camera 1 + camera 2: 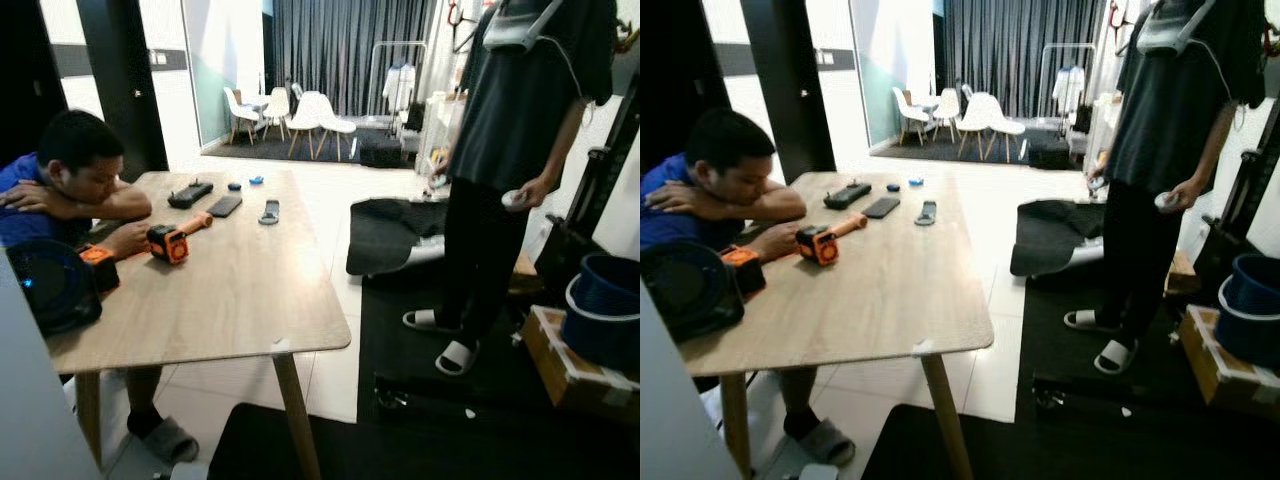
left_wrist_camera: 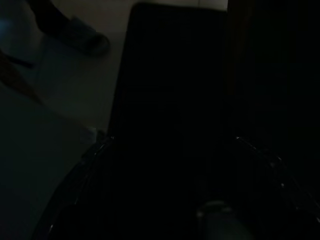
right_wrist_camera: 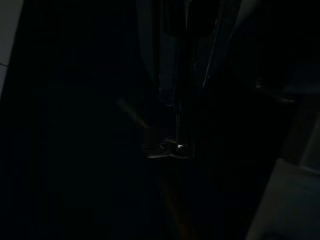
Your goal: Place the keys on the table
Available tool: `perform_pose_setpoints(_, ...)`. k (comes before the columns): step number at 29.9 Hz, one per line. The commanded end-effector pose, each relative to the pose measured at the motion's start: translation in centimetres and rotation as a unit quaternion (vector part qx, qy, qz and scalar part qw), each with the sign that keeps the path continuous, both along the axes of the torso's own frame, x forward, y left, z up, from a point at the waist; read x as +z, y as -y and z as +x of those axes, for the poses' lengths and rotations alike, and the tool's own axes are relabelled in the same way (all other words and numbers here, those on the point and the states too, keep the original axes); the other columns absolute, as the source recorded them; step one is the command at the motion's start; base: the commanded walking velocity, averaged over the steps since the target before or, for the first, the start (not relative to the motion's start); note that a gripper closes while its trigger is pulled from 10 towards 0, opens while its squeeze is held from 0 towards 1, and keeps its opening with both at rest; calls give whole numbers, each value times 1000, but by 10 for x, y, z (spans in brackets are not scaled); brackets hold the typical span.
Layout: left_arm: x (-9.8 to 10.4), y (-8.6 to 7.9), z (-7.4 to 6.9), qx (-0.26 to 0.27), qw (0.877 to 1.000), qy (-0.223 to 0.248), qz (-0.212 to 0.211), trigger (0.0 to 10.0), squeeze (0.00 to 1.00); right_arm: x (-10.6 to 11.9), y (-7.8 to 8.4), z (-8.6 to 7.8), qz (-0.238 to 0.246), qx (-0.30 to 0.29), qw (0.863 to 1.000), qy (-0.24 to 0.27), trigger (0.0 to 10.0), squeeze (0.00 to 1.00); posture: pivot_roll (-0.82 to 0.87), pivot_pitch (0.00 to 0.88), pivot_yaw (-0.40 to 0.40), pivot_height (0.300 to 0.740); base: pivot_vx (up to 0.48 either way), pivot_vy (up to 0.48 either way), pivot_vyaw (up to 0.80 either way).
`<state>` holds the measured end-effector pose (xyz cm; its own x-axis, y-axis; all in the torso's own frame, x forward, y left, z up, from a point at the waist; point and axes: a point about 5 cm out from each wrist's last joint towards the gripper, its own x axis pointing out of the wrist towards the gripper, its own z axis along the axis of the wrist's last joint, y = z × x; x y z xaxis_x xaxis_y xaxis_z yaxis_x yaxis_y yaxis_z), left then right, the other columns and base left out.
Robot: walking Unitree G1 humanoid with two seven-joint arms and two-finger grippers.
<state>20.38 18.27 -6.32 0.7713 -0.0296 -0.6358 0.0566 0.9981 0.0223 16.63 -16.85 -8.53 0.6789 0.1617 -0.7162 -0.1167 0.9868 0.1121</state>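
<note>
A wooden table stands ahead on pale tile, bearing an orange tool, a dark phone and a remote. A seated person leans on its far corner; another person stands on the black mat. The right gripper hangs low, something small and glinting (perhaps the keys) at its fingertips; its grip cannot be told. The left gripper hangs idle, too dark to judge.

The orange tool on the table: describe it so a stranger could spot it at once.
Start at the light wooden table and go to its left edge, where a seated person leans. By that person's hand lies the orange tool; the other items farther back are mostly dark, one bright blue.
</note>
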Motion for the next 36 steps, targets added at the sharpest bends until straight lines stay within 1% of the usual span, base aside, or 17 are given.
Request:
perform_pose_setpoints(1,-1,-4,-1,-5,1000,-7,10,10000,0,1,2,3,-2,-4,1000,4,10000,0,71,22,-1,740,0,0,0)
perform_pose_setpoints(7,0,-5,-1,-12,1000,-8,14,10000,0,1,3,1,-3,-8,1000,4,10000,0,71,21,1,740,0,0,0)
perform_pose_setpoints(11,0,-5,-1,-20,1000,-7,22,10000,0,1,4,0,-3,-10,1000,3,10000,0,69,18,1,740,0,-480,0)
perform_pose_setpoints(14,0,-6,0,-3,1000,-3,15,10000,0,1,5,0,-3,-8,1000,3,10000,0,70,17,-2,740,0,0,0)
perform_pose_setpoints(16,0,-5,0,-4,1000,-3,15,10000,0,1,5,0,-3,-8,1000,3,10000,0,71,16,-2,740,0,0,0)
perform_pose_setpoints(27,1,-3,0,-32,999,-3,21,10000,0,1,4,1,-2,-8,1000,6,10000,0,73,18,2,740,0,0,0)
perform_pose_setpoints(28,3,-2,4,-39,999,3,20,10000,0,2,5,1,-3,-12,1000,8,10000,0,74,19,2,740,0,0,0)
perform_pose_setpoints(29,3,-2,4,-39,999,3,20,10000,0,2,5,1,-3,-12,1000,8,10000,0,74,19,2,740,0,0,0)
perform_pose_setpoints(32,7,0,10,-59,998,18,17,10000,0,3,10,3,-9,-28,999,19,10000,0,77,21,2,740,0,0,0)
perform_pose_setpoints(33,7,0,10,-59,998,18,17,10000,0,3,10,3,-9,-28,999,19,10000,0,77,21,2,740,0,0,0)
perform_pose_setpoints(34,9,2,11,-74,997,24,14,10000,0,6,15,7,-15,-40,999,30,10000,0,78,22,3,740,0,0,0)
perform_pose_setpoints(35,9,2,11,-74,997,24,14,10000,0,6,15,7,-15,-40,999,30,10000,0,78,22,3,740,0,0,0)
perform_pose_setpoints(36,12,6,12,-102,994,36,4,10000,0,12,24,14,-26,-59,996,56,10000,0,77,23,6,740,0,0,0)
